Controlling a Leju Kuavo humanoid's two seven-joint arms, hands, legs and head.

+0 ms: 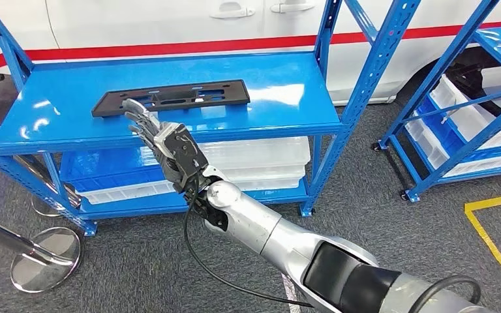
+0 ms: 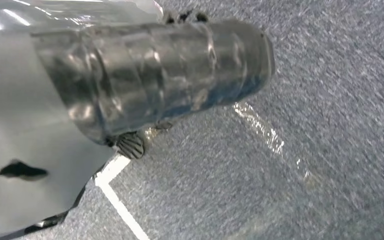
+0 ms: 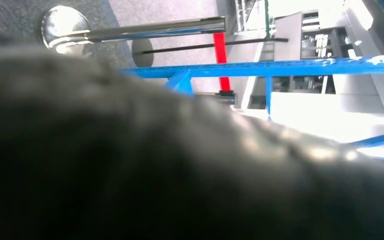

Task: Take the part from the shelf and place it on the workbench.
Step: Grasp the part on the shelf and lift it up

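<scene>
Part (image 1: 169, 98): flat black plate, long and thin, cut-outs along it, lying on top level of blue shelf (image 1: 287, 85), left of centre. Looks stiff, light plastic; smooth, could slide on glossy surface. Best hold probably the near long edge. Right hand (image 1: 153, 130) at shelf front edge, fingers spread toward part's near edge, grasping nothing. Left hand: state cannot be told. Lower level: white trays (image 1: 261, 160); contents unseen.
</scene>
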